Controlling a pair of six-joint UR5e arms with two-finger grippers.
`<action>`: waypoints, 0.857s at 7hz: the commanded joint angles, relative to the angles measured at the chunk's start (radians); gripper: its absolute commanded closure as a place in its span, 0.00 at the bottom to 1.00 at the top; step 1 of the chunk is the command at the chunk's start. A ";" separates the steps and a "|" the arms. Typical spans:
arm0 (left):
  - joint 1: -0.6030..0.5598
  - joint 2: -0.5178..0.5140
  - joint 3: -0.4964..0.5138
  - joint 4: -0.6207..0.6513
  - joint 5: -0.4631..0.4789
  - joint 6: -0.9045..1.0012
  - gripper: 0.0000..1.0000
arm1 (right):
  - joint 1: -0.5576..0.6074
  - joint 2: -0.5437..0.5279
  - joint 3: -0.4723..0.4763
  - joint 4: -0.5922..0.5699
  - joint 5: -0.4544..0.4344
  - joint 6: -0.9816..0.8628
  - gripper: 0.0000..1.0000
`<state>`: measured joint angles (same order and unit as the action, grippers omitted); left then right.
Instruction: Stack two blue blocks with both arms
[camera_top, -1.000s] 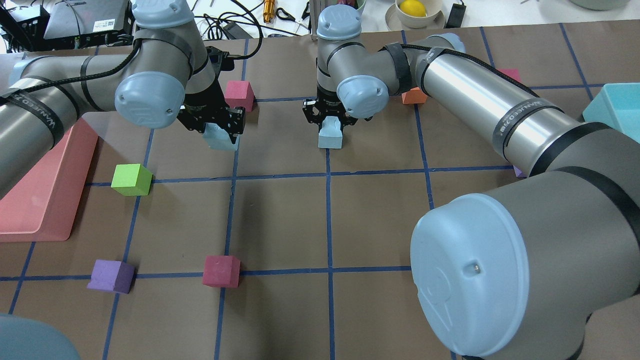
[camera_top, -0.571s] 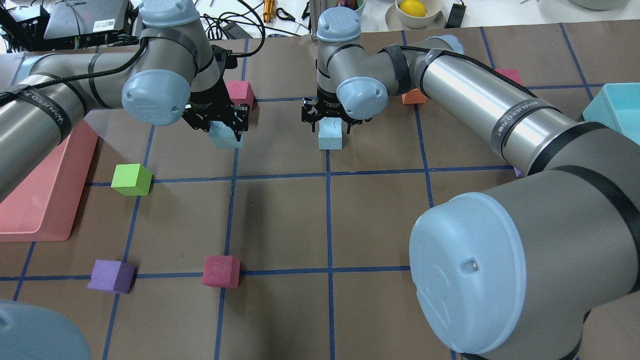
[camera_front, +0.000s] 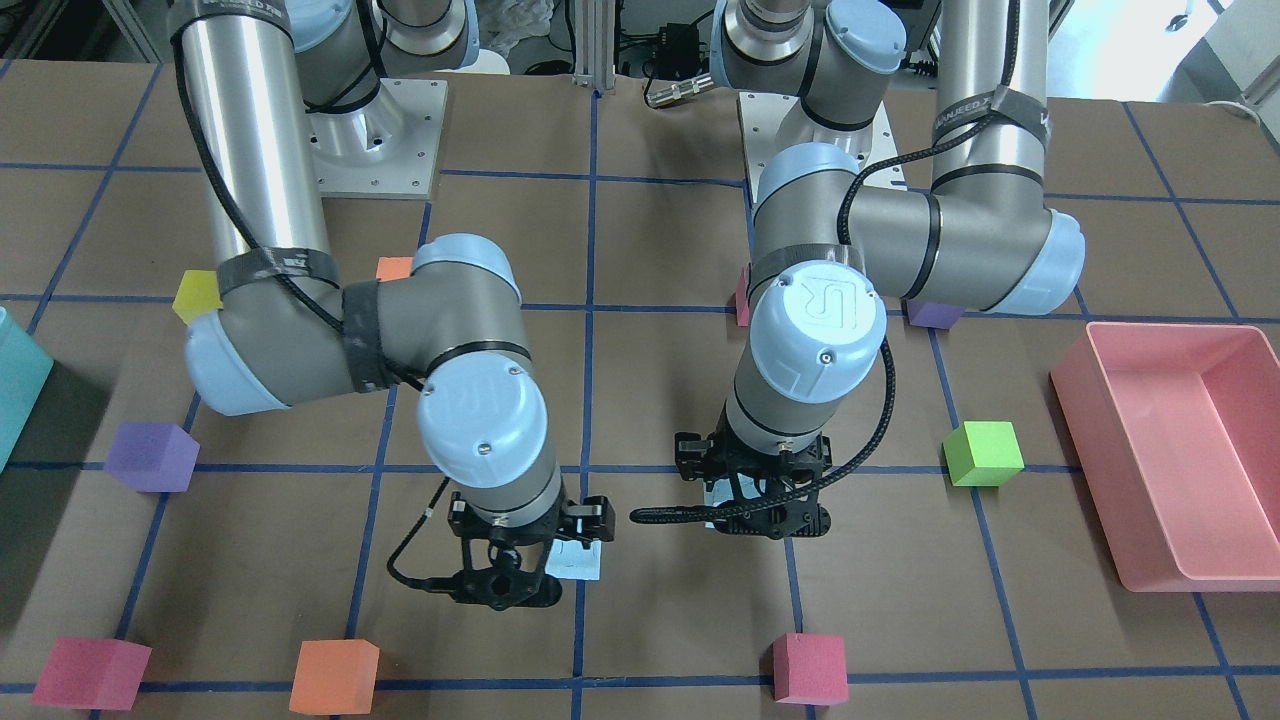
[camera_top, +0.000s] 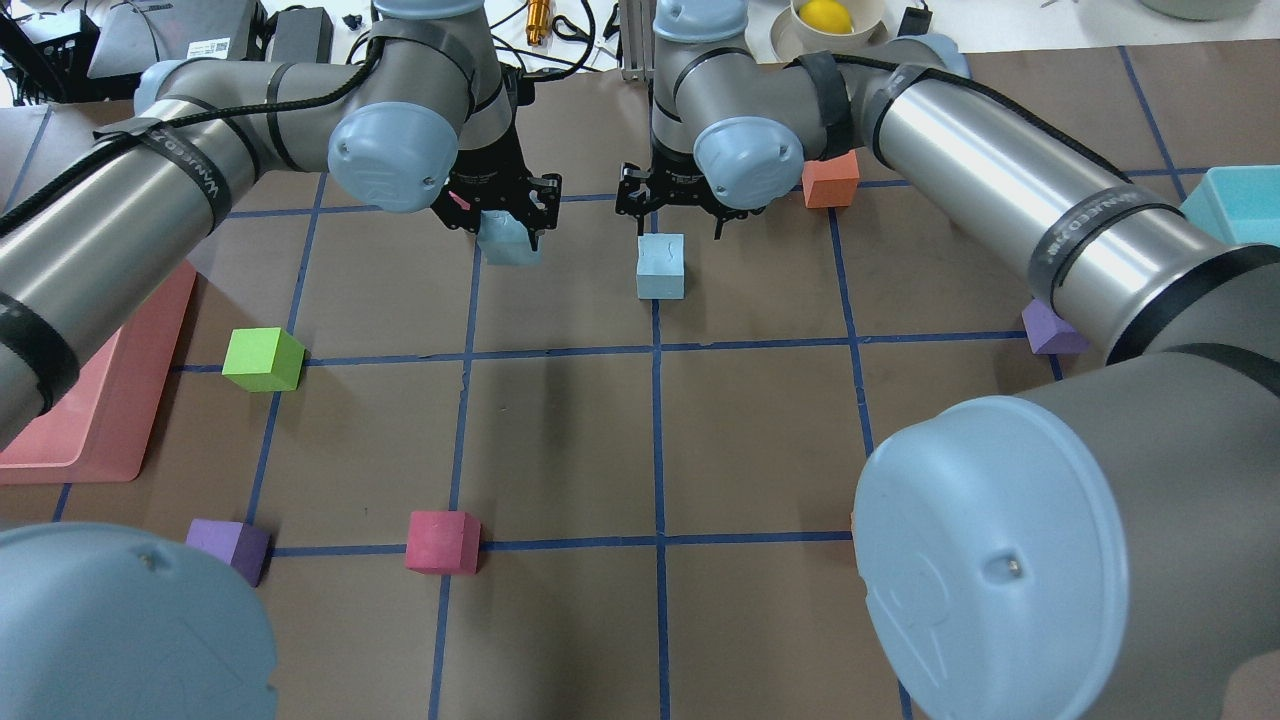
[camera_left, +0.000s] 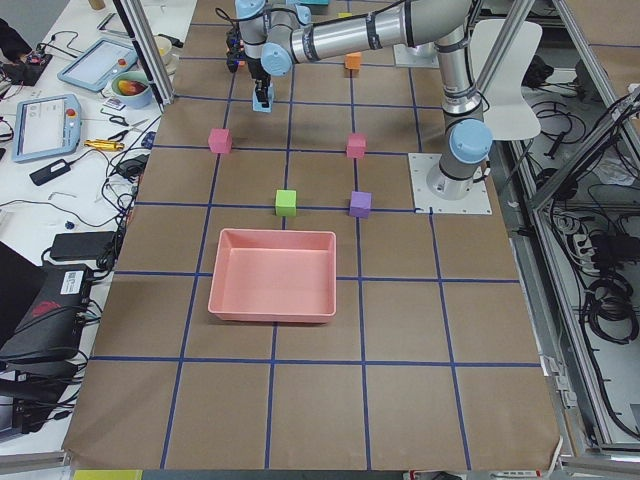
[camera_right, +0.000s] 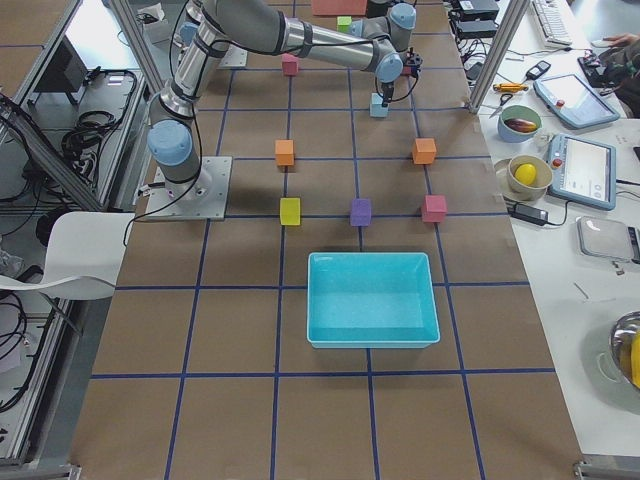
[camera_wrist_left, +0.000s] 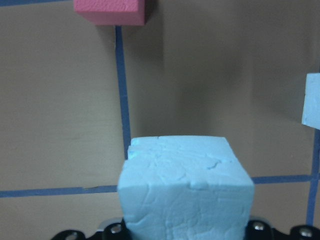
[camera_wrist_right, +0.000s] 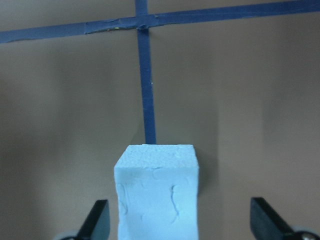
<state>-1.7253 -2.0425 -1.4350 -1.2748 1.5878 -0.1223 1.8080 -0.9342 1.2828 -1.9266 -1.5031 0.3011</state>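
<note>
My left gripper (camera_top: 505, 222) is shut on one pale blue block (camera_top: 508, 242) and holds it off the table. In the left wrist view that block (camera_wrist_left: 185, 185) fills the lower middle. The second blue block (camera_top: 661, 267) rests on the table over a blue tape line, to the right of the held one, and shows at the left wrist view's right edge (camera_wrist_left: 312, 100). My right gripper (camera_top: 672, 212) hangs open above and just behind it. In the right wrist view its fingers (camera_wrist_right: 97, 220) stand wide apart, clear of the block (camera_wrist_right: 157, 192).
A pink cube (camera_wrist_left: 110, 11) lies just beyond the left gripper. An orange cube (camera_top: 830, 180) sits by the right arm. A green cube (camera_top: 262, 358), a magenta cube (camera_top: 442, 541) and purple cubes (camera_top: 235, 545) lie nearer. A pink tray (camera_top: 90, 400) is at left, a teal bin (camera_top: 1235, 200) at right.
My right gripper opened, let go of its blue block on the table and rose off it. My left gripper carried its blue block right, toward the other block.
</note>
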 joint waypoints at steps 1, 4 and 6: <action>-0.045 -0.045 0.059 0.000 -0.049 -0.077 0.53 | -0.131 -0.119 0.009 0.137 0.007 -0.092 0.00; -0.160 -0.160 0.192 -0.018 -0.049 -0.160 0.47 | -0.232 -0.347 0.055 0.358 -0.003 -0.190 0.00; -0.207 -0.191 0.200 -0.018 -0.048 -0.175 0.48 | -0.263 -0.469 0.114 0.414 -0.003 -0.250 0.00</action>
<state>-1.9098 -2.2122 -1.2430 -1.2942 1.5393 -0.2887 1.5600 -1.3321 1.3630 -1.5356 -1.5068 0.0769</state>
